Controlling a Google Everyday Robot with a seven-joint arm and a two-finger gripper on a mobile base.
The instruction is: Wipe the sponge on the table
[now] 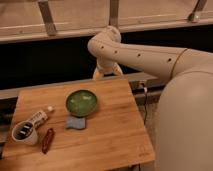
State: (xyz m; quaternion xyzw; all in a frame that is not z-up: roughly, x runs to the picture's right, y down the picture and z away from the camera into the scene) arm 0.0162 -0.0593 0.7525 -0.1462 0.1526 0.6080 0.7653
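1. The sponge (75, 122) lies flat on the table (117, 132), left of centre and just in front of the green bowl (81, 102). We can't tell whether it touches the bowl.
2. Nothing rests on the sponge and nothing grips it.
3. The gripper (106, 75) hangs over the far table edge, behind the bowl and well apart from the sponge. Its two fingers stand apart with nothing between them.
4. Clutter on the left: a white bottle (39, 118) on its side, a mug (24, 132) with dark contents, and a slim reddish-brown object (47, 140) near the front.
5. Stage, as we judge it: this fits a sponge waiting to be taken up, or one set down after wiping. The wood shows no mark either way.
6. What any wiping stroke here needs, in our judgement:
   - The grip comes from above and stays clear of the bowl rim.
   - The soft pad is pressed flat so it doesn't fold.
   - Strokes run toward the bare wood on the right and front, away from the bowl and the left clutter.
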